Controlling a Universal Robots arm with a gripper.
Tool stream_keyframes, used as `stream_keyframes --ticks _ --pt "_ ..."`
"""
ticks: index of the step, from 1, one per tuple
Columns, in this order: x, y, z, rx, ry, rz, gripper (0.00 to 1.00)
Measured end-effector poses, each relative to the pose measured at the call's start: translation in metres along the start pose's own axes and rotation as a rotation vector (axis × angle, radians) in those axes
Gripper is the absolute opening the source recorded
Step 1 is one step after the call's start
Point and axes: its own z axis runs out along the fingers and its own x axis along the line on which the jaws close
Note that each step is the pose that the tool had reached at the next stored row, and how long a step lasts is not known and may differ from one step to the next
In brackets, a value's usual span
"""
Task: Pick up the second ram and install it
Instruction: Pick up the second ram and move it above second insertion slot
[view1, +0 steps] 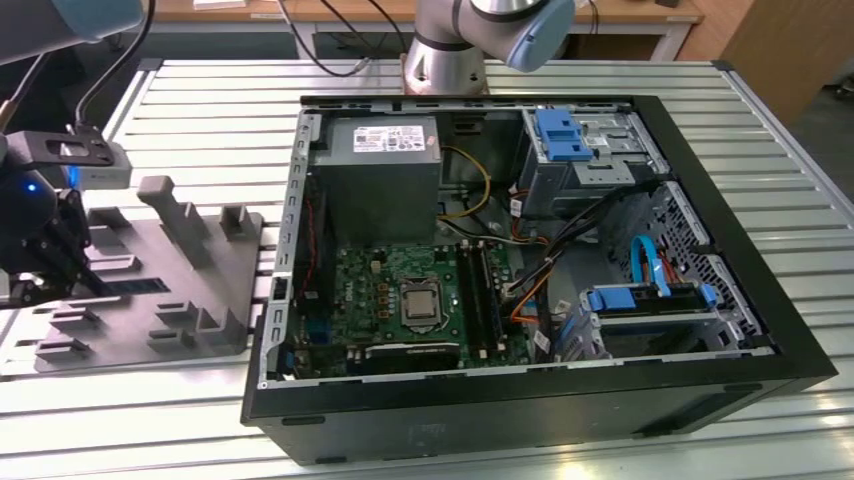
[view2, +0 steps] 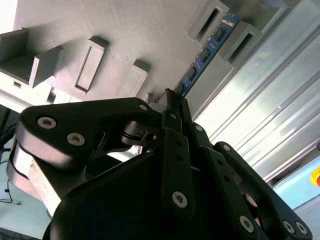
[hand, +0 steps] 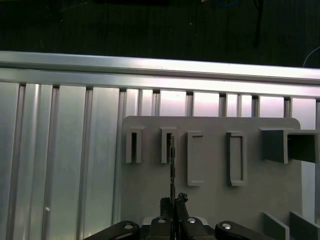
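At the exterior view's left, well apart from the open computer case (view1: 534, 410), the gripper (view1: 51, 270) hangs low over the grey fixture tray (view1: 200, 300) on the slatted metal table (view1: 747, 150). The second wrist view shows the second ram (view2: 202, 55) on edge above the tray's holders, its chips and blue label facing the camera, with the fingers (view2: 175, 145) pressed together on its near end. In the first wrist view the stick is a thin dark line running away from the pinching fingertips over a slot.
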Motion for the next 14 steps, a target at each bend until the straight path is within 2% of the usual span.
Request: stream_keyframes --ticks 14 --pt "-0.0002 0.0003 -0.0082 0.0001 -0.0001 0.0 0.14"
